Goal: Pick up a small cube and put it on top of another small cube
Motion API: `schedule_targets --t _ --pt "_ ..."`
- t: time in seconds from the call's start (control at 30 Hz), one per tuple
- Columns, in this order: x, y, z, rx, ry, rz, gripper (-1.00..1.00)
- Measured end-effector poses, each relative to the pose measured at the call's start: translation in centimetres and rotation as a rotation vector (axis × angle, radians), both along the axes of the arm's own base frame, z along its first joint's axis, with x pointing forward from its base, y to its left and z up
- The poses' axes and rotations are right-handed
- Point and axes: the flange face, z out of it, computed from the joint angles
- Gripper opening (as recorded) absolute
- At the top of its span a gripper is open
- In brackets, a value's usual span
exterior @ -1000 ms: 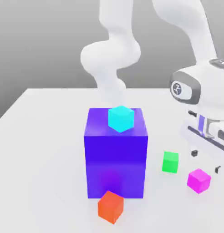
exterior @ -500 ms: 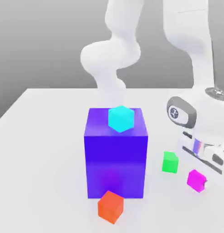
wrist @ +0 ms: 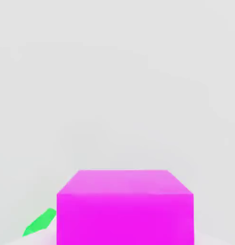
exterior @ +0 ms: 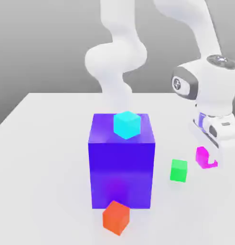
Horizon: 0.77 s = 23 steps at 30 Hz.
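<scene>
My gripper (exterior: 208, 161) is shut on the small magenta-pink cube (exterior: 201, 155), which hangs a little above the white table at the exterior view's right. The white hand covers the cube's right side. In the hand view the same magenta cube (wrist: 124, 206) sits close in front of the camera, with a sliver of the small green cube (wrist: 40, 222) beside it. The green cube (exterior: 178, 170) rests on the table just left of and below the held cube. A small orange-red cube (exterior: 115, 217) lies near the table's front edge.
A large blue-purple block (exterior: 122, 162) stands mid-table with a cyan cube (exterior: 126, 124) on its top. The robot's white arm rises behind the block. Bare table (exterior: 43, 167) stretches to the exterior view's left.
The gripper came down around the magenta cube, shut on it, and has since risen with it, lifting it off the table and slightly toward the exterior view's left.
</scene>
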Motion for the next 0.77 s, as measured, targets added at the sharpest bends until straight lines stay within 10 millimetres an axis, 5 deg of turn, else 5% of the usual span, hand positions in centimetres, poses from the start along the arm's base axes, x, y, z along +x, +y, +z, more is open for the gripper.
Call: schedule_targets --t 0.37,0.67,0.7,0.77 --pt "-3.6 -4.2 2.0 -0.075 -0.037 -0.48 -1.0" --pt "-3.7 -4.8 -3.9 -0.09 -0.051 -0.532 -1.0" --pt "-3.8 -4.8 -4.4 -0.089 -0.05 -0.53 1.0" --pt "-3.8 -4.8 -4.4 -0.089 -0.05 -0.532 1.0"
